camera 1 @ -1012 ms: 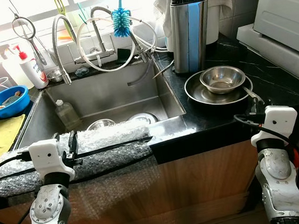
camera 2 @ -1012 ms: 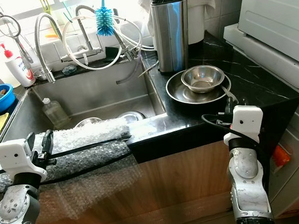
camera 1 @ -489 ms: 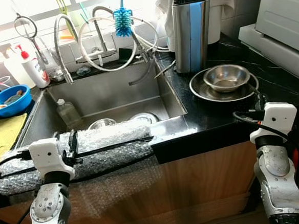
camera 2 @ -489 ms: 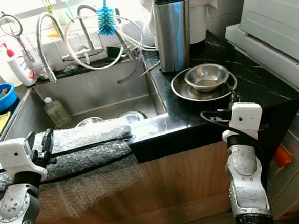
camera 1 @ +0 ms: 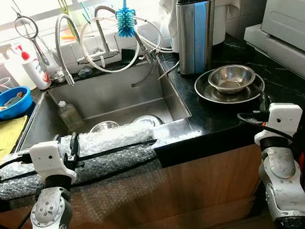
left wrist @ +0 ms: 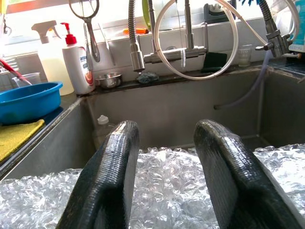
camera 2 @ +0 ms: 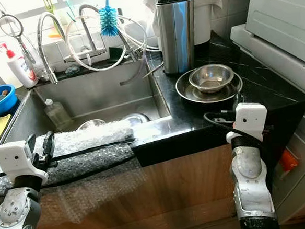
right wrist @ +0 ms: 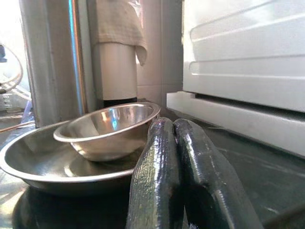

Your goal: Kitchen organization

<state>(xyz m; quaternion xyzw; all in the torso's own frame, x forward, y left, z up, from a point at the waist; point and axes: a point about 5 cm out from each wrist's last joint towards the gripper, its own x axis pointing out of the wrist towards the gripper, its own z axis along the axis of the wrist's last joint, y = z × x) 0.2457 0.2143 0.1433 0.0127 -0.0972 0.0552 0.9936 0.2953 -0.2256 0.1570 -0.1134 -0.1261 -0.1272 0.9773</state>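
Note:
A small steel bowl (camera 1: 231, 77) sits inside a wide steel plate (camera 1: 205, 92) on the black counter, right of the sink (camera 1: 114, 93). My right gripper (right wrist: 174, 125) is shut and empty, low at the counter's front edge, just over the plate's right rim and pointing at the bowl. My left gripper (left wrist: 164, 131) is open above the strip of bubble wrap (camera 1: 105, 149) that covers the sink's front rim, nothing between its fingers (left wrist: 114, 162). Two steel dishes (camera 1: 146, 120) and a plastic bottle (camera 1: 69, 115) lie in the sink.
A steel knife block (camera 1: 194, 30) stands behind the plate. Taps, hoses and a blue bottle brush (camera 1: 125, 21) hang over the sink's back. Soap bottles (camera 1: 34, 68) and a blue bowl (camera 1: 6, 102) are at the left. A white appliance (camera 1: 292, 10) stands on the right.
The plate and bowl have shifted slightly to the right on the counter. Both arms hold about the same places at the counter edge.

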